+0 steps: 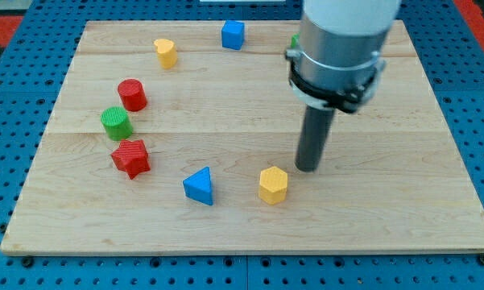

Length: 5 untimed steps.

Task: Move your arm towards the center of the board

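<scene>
My tip [308, 167] touches the wooden board [225, 217] right of its middle, just up and right of the yellow hexagonal block [273, 184]. A blue triangular block [200, 185] lies left of the yellow hexagon. A red star-shaped block [130, 157], a green cylinder [115, 122] and a red cylinder [132, 94] form a column at the view's left. A yellow block [166, 52] and a blue cube [233, 35] sit near the view's top. A green block [295, 41] is mostly hidden behind the arm.
The arm's wide grey body [341, 44] covers the board's upper right. Blue perforated table [8, 121] surrounds the board on all sides.
</scene>
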{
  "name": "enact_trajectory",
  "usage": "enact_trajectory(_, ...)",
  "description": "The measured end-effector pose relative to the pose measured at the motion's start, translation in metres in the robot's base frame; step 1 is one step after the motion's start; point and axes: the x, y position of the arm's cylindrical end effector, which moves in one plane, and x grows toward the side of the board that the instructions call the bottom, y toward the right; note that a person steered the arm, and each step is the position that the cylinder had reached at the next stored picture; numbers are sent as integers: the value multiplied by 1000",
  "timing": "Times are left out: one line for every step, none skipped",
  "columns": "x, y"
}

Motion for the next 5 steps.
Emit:
enact_trajectory(-15, -97)
enact_trajectory(-34, -110)
enact_trajectory(-55, -110)
enact_trajectory(-63, -110)
enact_trajectory(-63, -108)
